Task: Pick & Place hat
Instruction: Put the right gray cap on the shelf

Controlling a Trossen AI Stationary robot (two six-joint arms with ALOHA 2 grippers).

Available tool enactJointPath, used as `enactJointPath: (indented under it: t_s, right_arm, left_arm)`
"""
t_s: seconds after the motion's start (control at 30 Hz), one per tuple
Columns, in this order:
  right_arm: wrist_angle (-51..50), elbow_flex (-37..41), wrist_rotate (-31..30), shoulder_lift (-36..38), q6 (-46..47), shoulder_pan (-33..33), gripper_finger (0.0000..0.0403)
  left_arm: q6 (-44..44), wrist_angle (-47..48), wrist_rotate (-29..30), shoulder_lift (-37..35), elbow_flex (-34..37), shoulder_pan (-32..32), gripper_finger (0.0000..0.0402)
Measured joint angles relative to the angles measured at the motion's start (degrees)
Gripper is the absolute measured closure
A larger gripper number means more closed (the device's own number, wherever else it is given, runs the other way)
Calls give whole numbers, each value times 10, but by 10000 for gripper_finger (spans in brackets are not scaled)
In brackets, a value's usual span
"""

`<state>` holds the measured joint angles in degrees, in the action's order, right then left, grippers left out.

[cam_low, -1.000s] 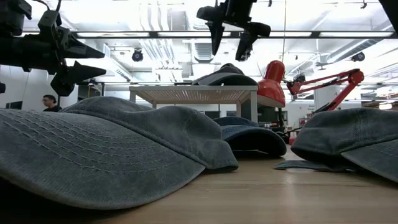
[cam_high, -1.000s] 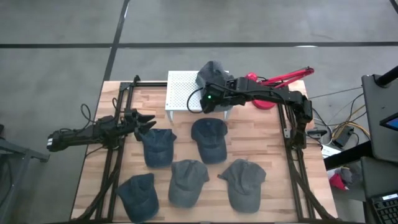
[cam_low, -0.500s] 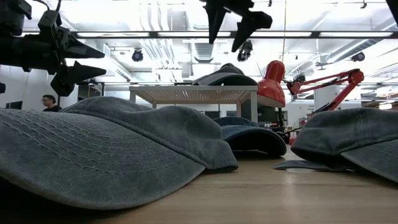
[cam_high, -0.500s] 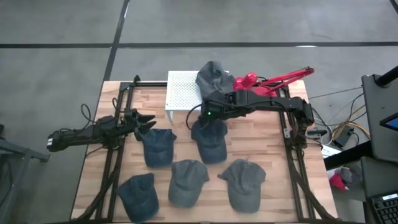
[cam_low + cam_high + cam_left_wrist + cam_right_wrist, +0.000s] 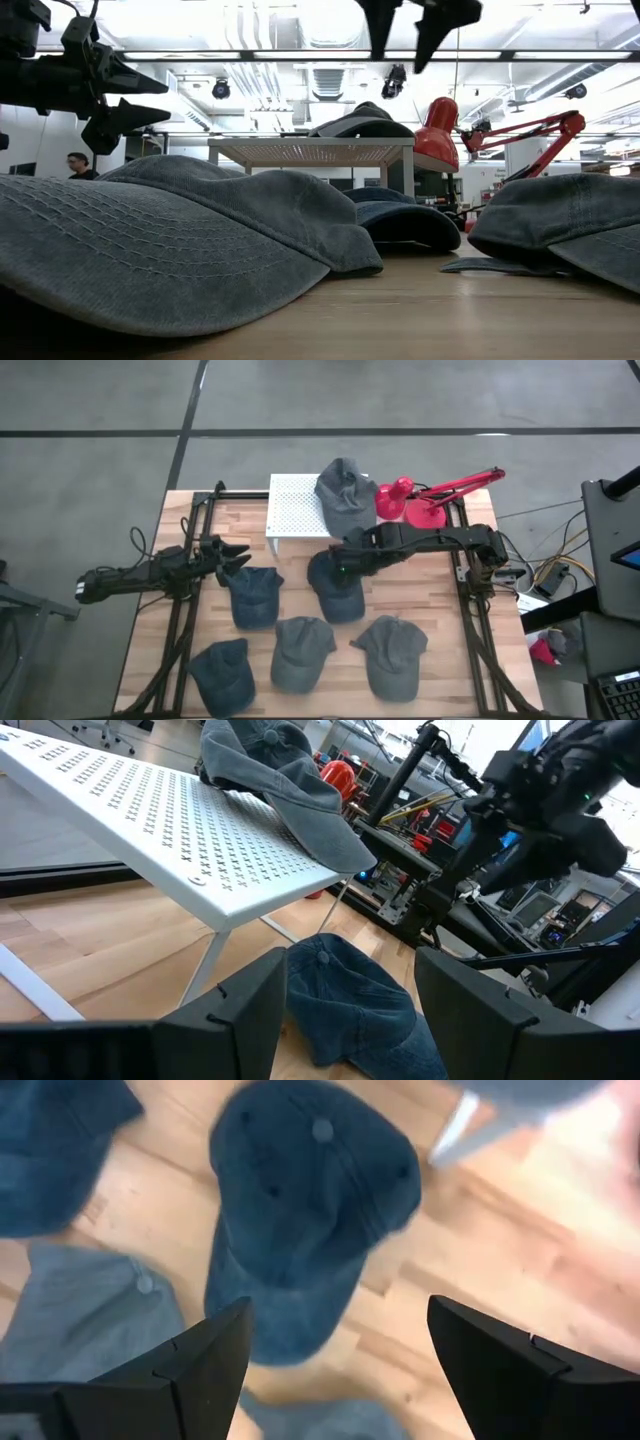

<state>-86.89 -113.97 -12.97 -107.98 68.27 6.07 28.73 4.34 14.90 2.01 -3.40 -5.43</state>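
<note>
The right arm reaches in from the bench's (image 5: 420,610) right edge, forearm almost level, and its tool (image 5: 343,566) hangs above the bench's middle with both fingers spread apart and pointing down, nothing between them. The left arm stretches in low from beyond the bench's left edge, its tool (image 5: 238,556) just inside that edge, well apart from the right tool. Its fingers appear parted and empty, though the overhead view is small.

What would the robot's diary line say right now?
right hand: open, above blue hat | left hand: open, waiting | one hat on white rack
</note>
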Motion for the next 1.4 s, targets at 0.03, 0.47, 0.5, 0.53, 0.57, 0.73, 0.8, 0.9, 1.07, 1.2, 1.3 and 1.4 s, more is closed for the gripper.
enactJointPath:
  t_s: [0.03, 0.47, 0.5, 0.53, 0.57, 0.73, 0.8, 0.9, 1.07, 1.2, 1.3, 1.4]
  right_arm:
    - [-5, 0, 0, 0, 15, 7, 102]
    - [-12, 11, -5, 0, 191, 92, 88]
    - [-12, 13, -5, 0, 202, 98, 90]
    - [-12, 16, -6, 0, 211, 102, 91]
    - [-12, 18, -6, 0, 219, 107, 93]
    - [-11, 36, -6, 0, 253, 130, 100]
    - [-11, 46, -6, 0, 273, 138, 101]
    - [-12, 58, -6, 0, 300, 150, 99]
    - [-33, 78, -7, 1, 340, 172, 90]
    - [-32, 108, -6, 16, 373, 203, 88]
    - [-31, 134, -6, 38, 412, 233, 92]
    - [-31, 156, -8, 57, 453, 263, 96]
  left_arm:
    - [0, 0, 0, 0, 0, 0, 179]
    - [0, 0, 0, 0, 0, 0, 179]
    - [0, 0, 0, 0, 0, 0, 179]
    - [0, 0, 0, 0, 0, 0, 179]
    - [0, 0, 0, 0, 0, 0, 179]
    - [0, 0, 0, 0, 0, 0, 179]
    - [0, 0, 0, 0, 0, 0, 179]
    - [0, 0, 0, 0, 0, 0, 179]
    - [0, 0, 0, 0, 0, 0, 179]
    - [0, 0, 0, 0, 0, 0, 179]
    - [0, 2, 0, 0, 0, 0, 179]
    - [0, 4, 0, 0, 0, 0, 179]
